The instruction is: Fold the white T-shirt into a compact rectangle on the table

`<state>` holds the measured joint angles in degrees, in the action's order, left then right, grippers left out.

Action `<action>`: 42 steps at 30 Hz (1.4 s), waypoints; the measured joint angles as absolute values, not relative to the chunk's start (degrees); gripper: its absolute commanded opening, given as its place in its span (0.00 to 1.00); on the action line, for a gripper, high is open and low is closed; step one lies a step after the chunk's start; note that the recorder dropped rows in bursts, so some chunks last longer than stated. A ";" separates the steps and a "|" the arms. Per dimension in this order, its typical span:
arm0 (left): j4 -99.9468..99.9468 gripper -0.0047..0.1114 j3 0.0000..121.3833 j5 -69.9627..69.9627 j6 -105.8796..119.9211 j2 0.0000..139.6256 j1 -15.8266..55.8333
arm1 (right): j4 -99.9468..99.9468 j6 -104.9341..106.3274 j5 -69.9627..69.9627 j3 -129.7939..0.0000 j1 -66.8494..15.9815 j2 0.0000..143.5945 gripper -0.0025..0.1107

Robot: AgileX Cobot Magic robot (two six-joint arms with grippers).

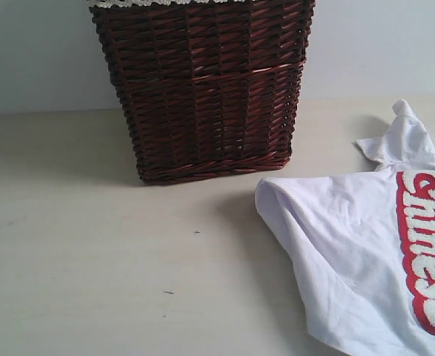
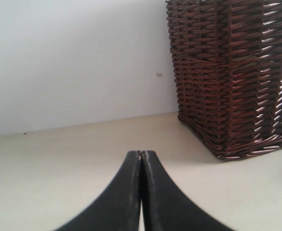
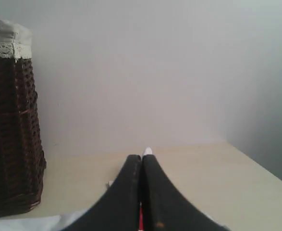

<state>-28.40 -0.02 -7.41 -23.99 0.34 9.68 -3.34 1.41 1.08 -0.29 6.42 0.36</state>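
T-shirt [image 1: 336,237], wicker basket [image 1: 202,89], table [image 1: 91,259] — one of each.
Two grippers — left gripper [image 2: 141,153], right gripper [image 3: 141,156] — both pinched fully together.

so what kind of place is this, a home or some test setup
Probably a staged tabletop setup for laundry folding rather than a lived-in room: a cream table against a plain white wall, with a dark wicker basket and a loosely spread white T-shirt on it.

white T-shirt [image 1: 336,245], red band; brown basket [image 1: 206,89]
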 measured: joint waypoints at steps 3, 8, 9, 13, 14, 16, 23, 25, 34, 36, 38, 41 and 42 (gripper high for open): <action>-28.40 0.04 -0.02 -7.41 -23.99 0.34 9.68 | -3.24 1.41 5.13 -0.29 6.42 0.36 0.02; -28.40 0.04 -0.02 -7.41 -23.99 0.34 9.68 | -1.74 1.53 18.32 -0.15 4.81 0.36 0.02; -28.40 0.04 -0.02 -7.41 -23.99 0.34 9.68 | -1.61 1.53 18.65 -0.15 4.69 0.36 0.02; -28.40 0.04 -0.02 -7.41 -23.99 0.34 9.68 | -3.34 1.53 18.88 -0.15 4.69 0.36 0.02; -28.40 0.04 -0.02 -7.41 -23.99 0.34 9.68 | -3.50 1.53 18.88 -0.15 4.69 0.36 0.02; -28.40 0.04 -0.02 -7.41 -23.99 0.34 9.68 | -3.74 1.53 18.88 -0.15 4.69 0.36 0.02; -28.40 0.04 -0.02 -7.41 -23.99 0.34 9.68 | -4.11 1.53 18.88 -0.15 4.69 0.36 0.02; -28.40 0.04 -0.02 -7.41 -23.99 0.34 9.68 | -4.11 1.53 18.88 -0.15 4.69 0.36 0.02; -28.40 0.04 -0.02 -7.26 -23.99 3.05 9.68 | -4.11 1.53 18.88 -0.15 4.69 0.36 0.02; -28.40 0.04 0.11 -7.26 -23.99 9.82 9.68 | -4.11 1.53 18.88 -0.15 4.69 0.36 0.02; -28.40 0.04 1.06 -7.42 -23.99 17.98 9.68 | -4.11 1.53 18.88 -0.15 4.69 0.36 0.02; -28.40 0.04 3.78 -7.42 -23.99 33.39 9.68 | -4.11 1.53 18.88 -0.15 4.69 0.36 0.02; -28.40 0.04 4.93 -7.42 -23.99 38.59 9.68 | -4.11 1.53 18.88 -0.15 4.69 0.36 0.02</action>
